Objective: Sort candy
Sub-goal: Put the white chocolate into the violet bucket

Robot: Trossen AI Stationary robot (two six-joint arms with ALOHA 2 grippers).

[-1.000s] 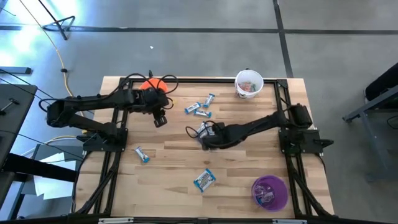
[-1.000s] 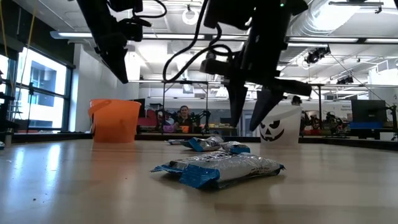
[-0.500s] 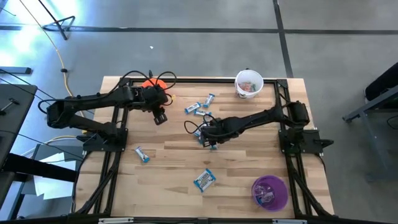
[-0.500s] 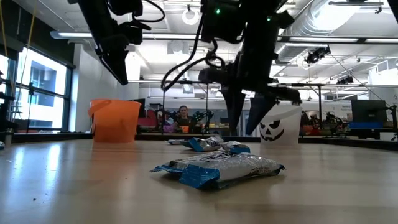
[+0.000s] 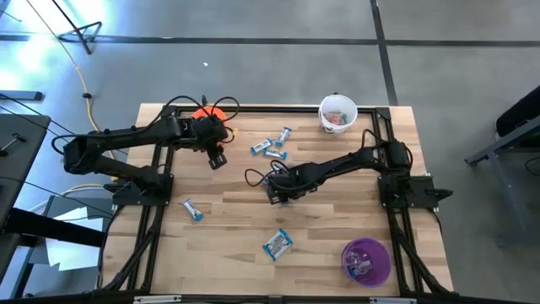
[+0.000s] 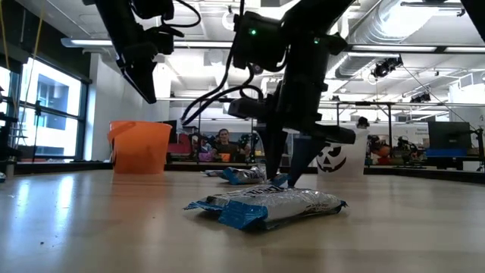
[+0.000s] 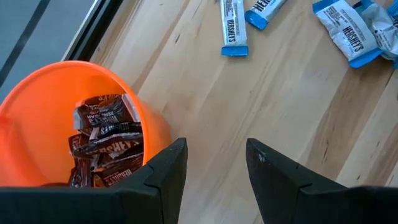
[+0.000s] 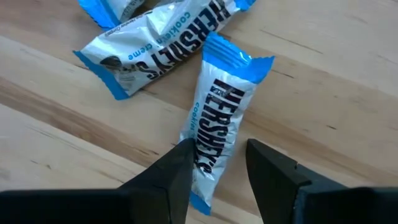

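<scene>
At mid-table, the right gripper (image 8: 217, 168) straddles a blue-and-white candy bar (image 8: 216, 121), fingers spread, seemingly not yet pinching; its long axis runs straight away from the fingers.

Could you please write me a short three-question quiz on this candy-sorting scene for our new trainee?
1. True or false: the left gripper hangs by the orange cup, open and holding nothing.
2. Which wrapper sits between the right gripper's open jaws? A) a dark brown bar B) a blue-and-white bar C) a teal piece
3. Fill in: the orange cup holds ____ bars.

Key: 1 true; 2 B; 3 dark brown.
</scene>
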